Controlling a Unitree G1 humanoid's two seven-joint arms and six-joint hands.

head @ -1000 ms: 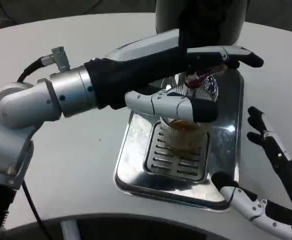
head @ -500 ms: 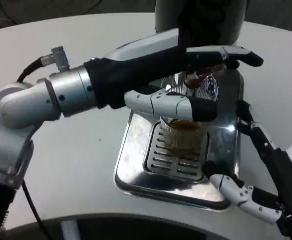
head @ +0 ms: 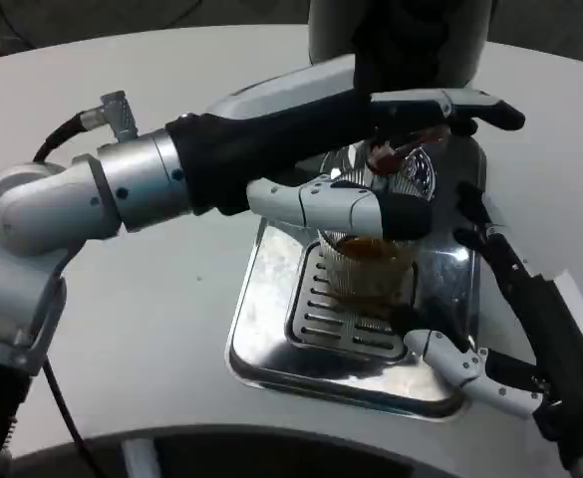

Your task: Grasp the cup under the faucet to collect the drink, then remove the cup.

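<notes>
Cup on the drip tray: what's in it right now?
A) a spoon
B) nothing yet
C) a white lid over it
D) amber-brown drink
D: the clear cup on the drip tray holds amber-brown liquid in its lower half, with no lid or spoon.

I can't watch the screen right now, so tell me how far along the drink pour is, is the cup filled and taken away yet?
Partly done. The cup holds brown drink and stands on the metal drip tray under the faucet. The left hand reaches over the cup at the faucet. The right hand is open beside the cup, not gripping it. Left: grasp the cup and take it off the tray.
</notes>
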